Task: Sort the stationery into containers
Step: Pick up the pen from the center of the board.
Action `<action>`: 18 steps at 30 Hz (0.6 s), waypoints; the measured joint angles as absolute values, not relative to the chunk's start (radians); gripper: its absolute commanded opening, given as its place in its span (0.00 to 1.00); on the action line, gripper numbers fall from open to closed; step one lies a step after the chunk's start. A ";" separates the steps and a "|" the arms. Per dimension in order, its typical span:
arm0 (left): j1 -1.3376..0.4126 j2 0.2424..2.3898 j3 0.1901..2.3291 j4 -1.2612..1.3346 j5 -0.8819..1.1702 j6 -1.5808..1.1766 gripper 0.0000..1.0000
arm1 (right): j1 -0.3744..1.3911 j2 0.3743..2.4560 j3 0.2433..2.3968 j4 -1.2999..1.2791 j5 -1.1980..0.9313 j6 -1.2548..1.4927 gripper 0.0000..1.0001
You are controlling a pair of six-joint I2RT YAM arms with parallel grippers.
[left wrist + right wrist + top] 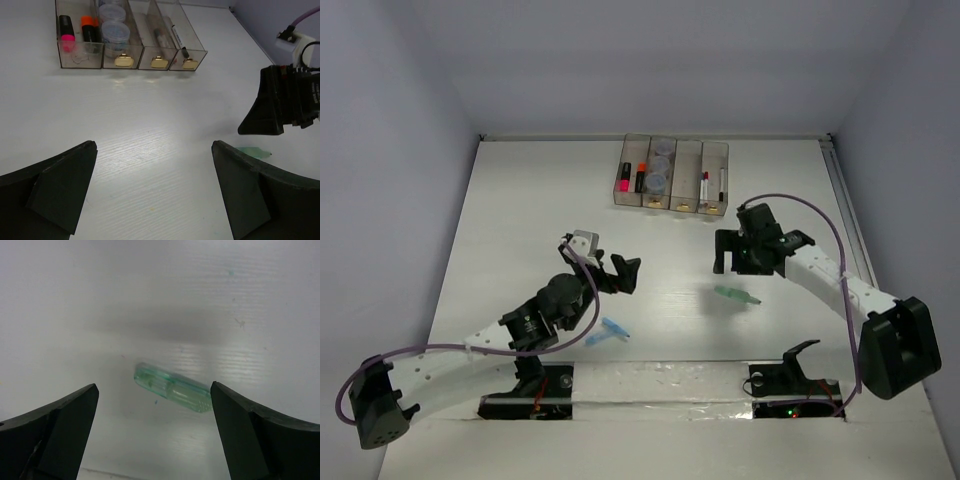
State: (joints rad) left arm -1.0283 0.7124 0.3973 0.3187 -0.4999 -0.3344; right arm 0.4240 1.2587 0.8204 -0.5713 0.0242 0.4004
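- Four joined clear bins [675,203] stand in a row at the far side of the white table [520,220] in the top view. Pink and orange markers [632,178] are in the leftmost bin, round jars [661,165] in the next, and thin pens [712,186] towards the right end.
- Nearer the arms, a green piece [736,296] shows below the right gripper [758,248]. Light-blue pieces [610,330] lie close to the left gripper [600,260].
- From the left wrist, the left gripper [153,145] has its fingers spread wide with only bare table between them. The bins [80,60] with their gold knobs [123,60] are well ahead. The right gripper [285,105] hangs at the right, above the green piece [252,151].
- From the right wrist, the right gripper [154,386] has its fingers wide apart and clamps nothing. The green piece [172,387], clear and slightly blurred, sits tilted between them and touches neither finger.
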 measured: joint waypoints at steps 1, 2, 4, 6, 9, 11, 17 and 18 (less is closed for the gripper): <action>-1.028 0.708 0.403 0.317 -0.500 -0.334 0.99 | 0.424 1.272 0.838 -0.614 0.032 0.401 1.00; -1.028 0.705 0.409 0.317 -0.499 -0.334 0.99 | 0.424 1.282 0.849 -0.632 0.036 0.401 1.00; -1.028 0.701 0.418 0.318 -0.498 -0.333 0.99 | 0.424 1.312 0.879 -0.667 0.037 0.400 1.00; -1.028 0.697 0.420 0.320 -0.497 -0.333 0.99 | 0.427 1.342 0.905 -0.700 0.038 0.399 1.00; -1.028 0.693 0.420 0.318 -0.498 -0.331 0.99 | 0.433 1.412 0.960 -0.754 0.046 0.396 1.00; -1.028 0.690 0.420 0.317 -0.499 -0.329 0.99 | 0.450 1.494 1.008 -0.780 0.060 0.388 1.00; -1.028 0.675 0.420 0.316 -0.508 -0.322 0.99 | 0.491 1.629 1.073 -0.863 0.118 0.361 1.00; -1.027 0.674 0.420 0.316 -0.509 -0.321 0.99 | 0.492 1.628 1.075 -0.881 0.122 0.354 1.00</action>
State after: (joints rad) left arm -1.0267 0.6743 0.4202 0.3164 -0.5095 -0.3210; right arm 0.4919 1.6279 1.0752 -0.8814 0.1219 0.3542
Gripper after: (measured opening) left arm 0.989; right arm 0.995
